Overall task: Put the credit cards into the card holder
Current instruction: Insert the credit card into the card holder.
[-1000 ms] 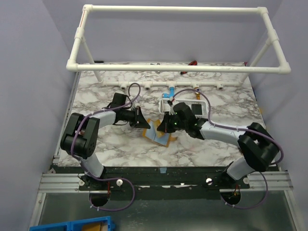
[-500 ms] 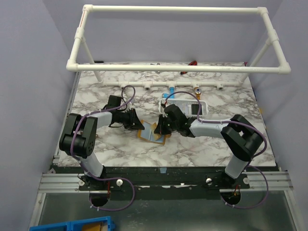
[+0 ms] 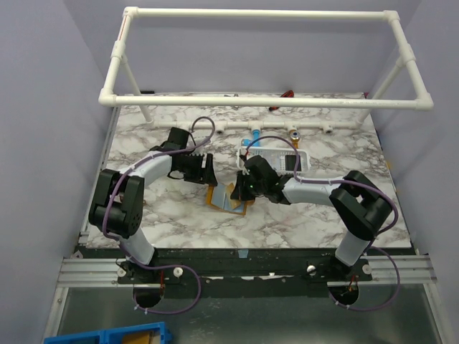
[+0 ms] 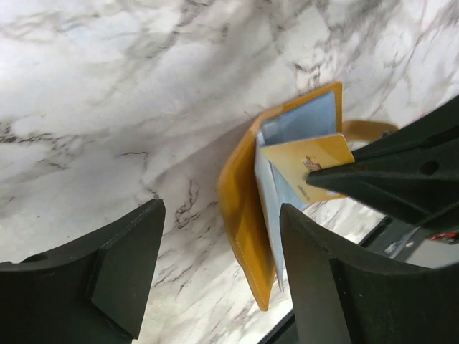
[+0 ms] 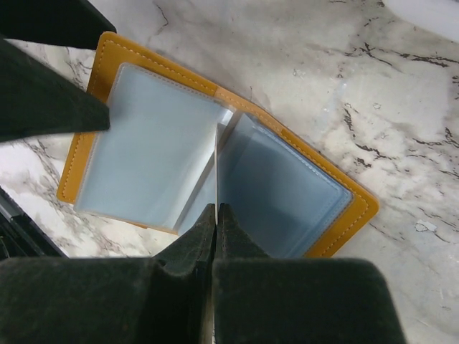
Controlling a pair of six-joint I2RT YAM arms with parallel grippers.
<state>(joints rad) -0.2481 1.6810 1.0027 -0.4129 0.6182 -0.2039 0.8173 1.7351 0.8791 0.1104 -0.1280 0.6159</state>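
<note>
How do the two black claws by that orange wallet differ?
The left gripper is open and empty; the right gripper is shut on a yellowish-gold card. The left is right at the edge of the open orange-brown leather wallet; the right hangs over its clear sleeves. Both are black.

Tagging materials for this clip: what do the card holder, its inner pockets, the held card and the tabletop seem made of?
Card holder: orange leather or imitation, matte, stitched edge. Pockets: clear bluish plastic film, glossy. Gold card: likely stiff plastic, faint sheen. Tabletop: marble-patterned; stone or laminate unclear.
</note>
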